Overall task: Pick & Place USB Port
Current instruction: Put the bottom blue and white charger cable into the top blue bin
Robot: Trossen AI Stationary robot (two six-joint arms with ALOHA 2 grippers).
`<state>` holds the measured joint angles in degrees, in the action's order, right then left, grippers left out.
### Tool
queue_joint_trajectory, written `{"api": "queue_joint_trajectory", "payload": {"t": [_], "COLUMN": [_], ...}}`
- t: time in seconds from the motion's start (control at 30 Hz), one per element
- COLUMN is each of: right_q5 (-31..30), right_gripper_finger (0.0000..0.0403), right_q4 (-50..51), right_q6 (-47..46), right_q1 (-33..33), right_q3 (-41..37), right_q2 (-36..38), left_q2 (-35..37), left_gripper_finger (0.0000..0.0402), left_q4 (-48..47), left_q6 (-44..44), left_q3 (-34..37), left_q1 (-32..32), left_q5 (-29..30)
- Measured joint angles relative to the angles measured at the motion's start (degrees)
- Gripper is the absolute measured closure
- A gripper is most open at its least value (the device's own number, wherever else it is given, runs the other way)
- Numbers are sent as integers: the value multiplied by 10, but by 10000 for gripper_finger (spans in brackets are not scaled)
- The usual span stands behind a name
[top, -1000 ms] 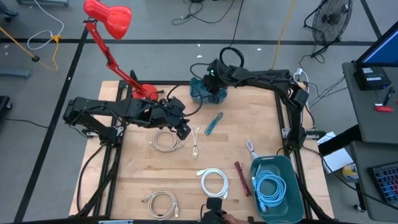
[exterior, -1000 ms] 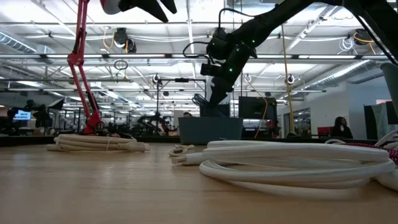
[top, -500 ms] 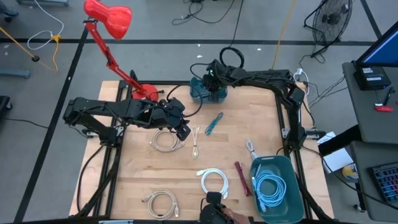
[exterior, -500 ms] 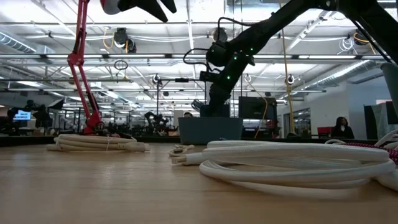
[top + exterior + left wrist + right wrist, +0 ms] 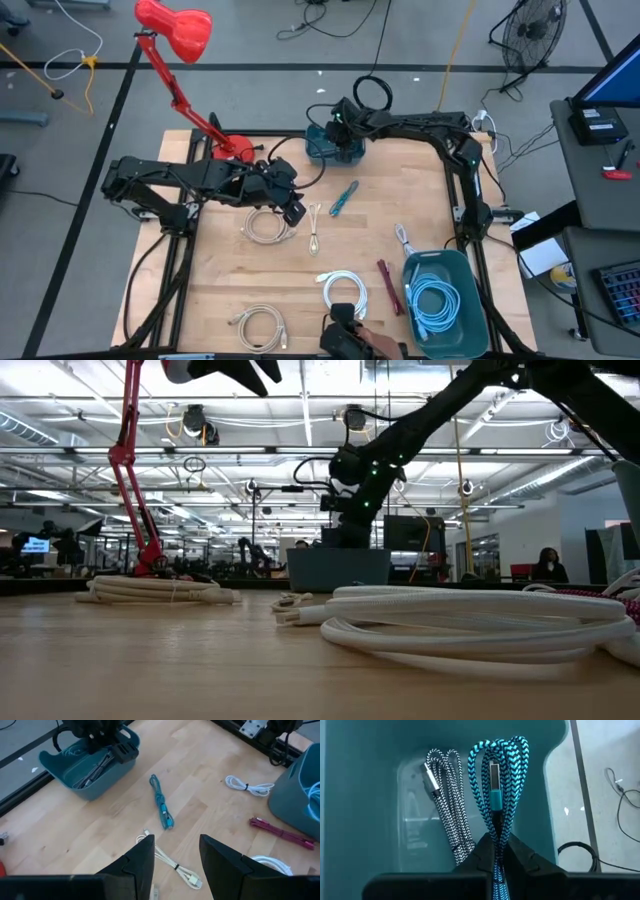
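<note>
A teal bin (image 5: 322,150) stands at the table's far edge, with a black-and-white braided cable (image 5: 445,805) lying on its floor. My right gripper (image 5: 497,845) reaches down into this bin (image 5: 338,568) and is shut on a teal-and-black braided USB cable (image 5: 495,780). My left gripper (image 5: 295,213) hovers open over the table's middle, above a thin white cable (image 5: 172,865). Another teal cable (image 5: 161,809) lies flat on the wood between my left gripper and the bin. My right gripper pinches the folded teal cable bundle between its two fingers at the gathered strands (image 5: 496,832), several strands together. The fingers point down from above, along the bundle. The loops and the USB plug (image 5: 493,772) hang below the fingers inside the bin; whether they touch its floor I cannot tell.
Coiled cables lie on the wood: a beige one (image 5: 268,225), a white one (image 5: 343,292), another beige one (image 5: 258,325), a small white one (image 5: 402,238) and a magenta one (image 5: 388,285). A second teal bin (image 5: 470,300) stands near right. A person's hand (image 5: 350,340) is at the near edge. A red lamp (image 5: 175,28) stands far left.
My right gripper has moved down into the far bin, carrying the teal cable with it. The person's hand at the near edge has reached a little farther onto the table.
</note>
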<state>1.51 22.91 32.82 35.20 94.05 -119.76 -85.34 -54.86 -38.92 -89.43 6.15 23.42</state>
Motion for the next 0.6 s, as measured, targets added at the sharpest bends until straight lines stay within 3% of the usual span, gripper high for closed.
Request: {"api": "queue_joint_trajectory", "payload": {"t": [0.17,0.4,0.6], "right_q5": [-13,-79,-92], "right_gripper_finger": [392,347,330], "right_q4": [5,-22,-59], "right_q6": [-7,-3,-16], "right_q1": [-1,-14,-15], "right_q3": [1,1,0], "right_q2": [-19,-20,-16], "left_q2": [0,0,0], "left_gripper_finger": [245,245,245], "left_q4": [-12,-17,-21], "left_q6": [0,0,2], "left_q3": [0,0,0], "left_q1": [0,0,0], "left_q5": [-3,-6,-6]}}
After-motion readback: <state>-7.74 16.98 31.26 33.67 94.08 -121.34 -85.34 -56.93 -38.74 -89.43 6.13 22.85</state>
